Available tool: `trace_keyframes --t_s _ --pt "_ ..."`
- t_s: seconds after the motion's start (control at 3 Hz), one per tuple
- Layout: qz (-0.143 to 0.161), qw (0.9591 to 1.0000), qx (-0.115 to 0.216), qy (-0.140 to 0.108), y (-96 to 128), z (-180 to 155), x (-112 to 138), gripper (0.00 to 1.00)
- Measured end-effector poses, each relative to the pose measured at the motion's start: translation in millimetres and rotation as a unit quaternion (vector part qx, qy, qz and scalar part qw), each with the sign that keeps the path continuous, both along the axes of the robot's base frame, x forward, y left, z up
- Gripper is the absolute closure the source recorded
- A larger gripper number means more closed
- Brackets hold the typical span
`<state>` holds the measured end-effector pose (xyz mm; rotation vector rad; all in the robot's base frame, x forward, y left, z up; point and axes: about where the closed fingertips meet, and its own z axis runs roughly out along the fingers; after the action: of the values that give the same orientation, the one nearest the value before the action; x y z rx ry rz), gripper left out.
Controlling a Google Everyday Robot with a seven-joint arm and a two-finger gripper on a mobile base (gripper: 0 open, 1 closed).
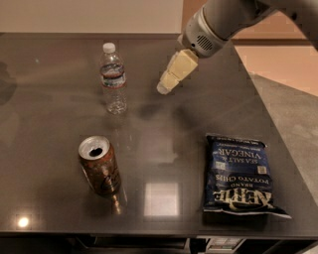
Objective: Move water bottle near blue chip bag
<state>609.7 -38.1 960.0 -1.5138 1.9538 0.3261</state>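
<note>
Dark and glossy, the table (49,208) is filling most of the camera view. A pale wall (89,15) is running behind its far edge, and a lighter floor (293,104) is showing past its right edge. A bright square of light is reflecting off the surface near the front edge, roughly midway along it.

The water bottle (113,79) is standing upright on the left half of the table, nearer the far edge than the front one. It is wearing its white cap, and its dark label band is facing the camera. The blue chip bag (238,176) is lying flat near the front right corner, its white lettering reading upside down from this side. Bottle and bag are sitting well apart, on a diagonal across the table. A brown soda can (100,166) is standing toward the front left, its opened top showing, on the near side of the bottle and apart from it.

The robot's grey arm (223,20) is reaching in from the far right corner. Its cream-coloured gripper (164,88) is hanging over the table near the middle of the far edge, pointing down and to the left. It is sitting to the right of the bottle, near it but apart, and well away from the bag. Whether it is clenched or released is not something this angle is giving away.
</note>
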Motion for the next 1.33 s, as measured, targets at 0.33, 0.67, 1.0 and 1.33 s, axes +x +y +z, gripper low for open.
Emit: trace_keyframes --t_s 0.33,0.67,1.0,1.33 --pt "0.023 0.9993 0.028 0.000 38 -1 10 0.00" --pt "0.041 0.9982 0.044 -0.005 71 1 15 0.00" --pt "0.056 0.9969 0.056 -0.002 97 0 19 0.00" --pt "0.069 0.9955 0.065 0.005 118 -1 20 0.00"
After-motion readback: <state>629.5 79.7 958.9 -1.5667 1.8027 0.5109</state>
